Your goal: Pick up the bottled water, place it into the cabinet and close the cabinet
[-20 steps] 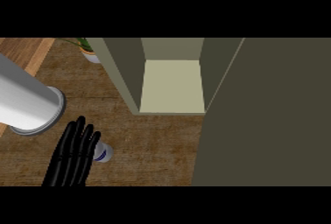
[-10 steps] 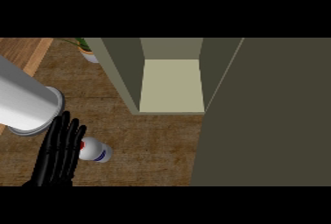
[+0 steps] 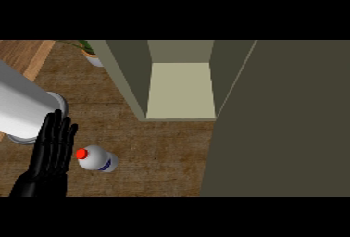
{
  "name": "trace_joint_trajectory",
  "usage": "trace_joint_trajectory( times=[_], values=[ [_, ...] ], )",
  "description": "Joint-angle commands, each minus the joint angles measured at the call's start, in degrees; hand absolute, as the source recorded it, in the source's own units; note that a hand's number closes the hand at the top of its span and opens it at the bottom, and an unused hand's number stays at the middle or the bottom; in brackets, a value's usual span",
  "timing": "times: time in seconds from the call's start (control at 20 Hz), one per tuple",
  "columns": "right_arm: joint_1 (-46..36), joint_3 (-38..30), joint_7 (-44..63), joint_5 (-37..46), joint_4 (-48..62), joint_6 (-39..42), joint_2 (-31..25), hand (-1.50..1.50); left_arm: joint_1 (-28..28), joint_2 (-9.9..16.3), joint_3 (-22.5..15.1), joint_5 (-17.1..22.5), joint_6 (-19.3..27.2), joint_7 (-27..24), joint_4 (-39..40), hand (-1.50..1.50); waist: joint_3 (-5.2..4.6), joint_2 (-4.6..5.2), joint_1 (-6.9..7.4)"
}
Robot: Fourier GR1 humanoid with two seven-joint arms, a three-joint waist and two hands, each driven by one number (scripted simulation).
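Bottle stands on the tabletop beside the left hand, cabinet open.

The bottle [image 3: 96, 159] is upright, long axis toward the camera, red cap on top; its lower body is hard to see. It is just right of the left hand [image 3: 49, 157], whose fingers are straight and together, holding nothing. The cabinet [image 3: 181, 90] is open; its door [image 3: 284, 120] is cut off at the right edge.

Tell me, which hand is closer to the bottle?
Left. The left hand is right beside the bottle, on its left side, fingers straight. The right hand is not in view, so it cannot be compared.
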Motion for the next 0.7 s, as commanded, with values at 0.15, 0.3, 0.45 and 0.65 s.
trace_joint_trajectory(
  times=[0.15,0.3,0.45,0.65],
  values=[
    [4.45,2.71,0.91,3.48,-9.24,-0.16,-1.78,-1.5,1.54,2.09,9.41,7.94,-3.79,-8.98,8.88,-1.5,0.01,-0.03,-0.09],
    [3.94,-0.15,0.84,0.78,-9.63,0.29,-3.21,-1.5,1.11,2.75,12.75,12.31,-6.63,-11.97,12.86,-1.5,0.02,0.03,-0.14],
    [5.41,5.38,2.82,4.88,-12.18,-1.79,-2.53,-1.5,1.37,1.16,12.09,11.65,-7.14,-17.1,19.2,-1.5,-0.03,-0.1,-0.47],
    [3.1,1.46,0.63,2.11,-8.0,-1.19,-3.64,-1.5,4.38,-0.24,12.83,14.31,-10.38,-27.95,26.81,-1.5,0.03,0.02,0.06]
  ],
)
